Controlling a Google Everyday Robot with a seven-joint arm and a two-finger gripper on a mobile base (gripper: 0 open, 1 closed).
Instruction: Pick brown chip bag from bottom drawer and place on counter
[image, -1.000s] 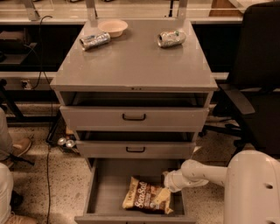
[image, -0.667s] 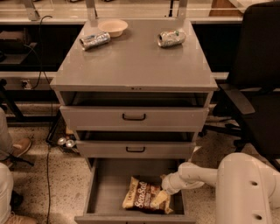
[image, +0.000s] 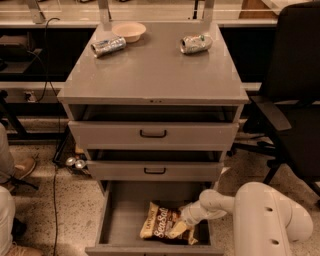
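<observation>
The brown chip bag (image: 161, 224) with white "Sea Salt" lettering lies flat in the open bottom drawer (image: 120, 220), towards its front right. My gripper (image: 181, 228) reaches into the drawer from the right and sits on the bag's right end, touching it. My white arm (image: 265, 215) fills the lower right corner. The grey counter (image: 150, 70) tops the cabinet above the two upper drawers, which stand slightly open.
On the counter are two crushed silver cans, one (image: 108, 46) at the back left and one (image: 195, 43) at the back right, and a tan bowl (image: 129, 31). A black office chair (image: 295, 100) stands to the right. A person's shoe (image: 20, 167) is at the left.
My gripper has moved down and to the left inside the bottom drawer, onto the bag's right end. The bag has not visibly shifted.
</observation>
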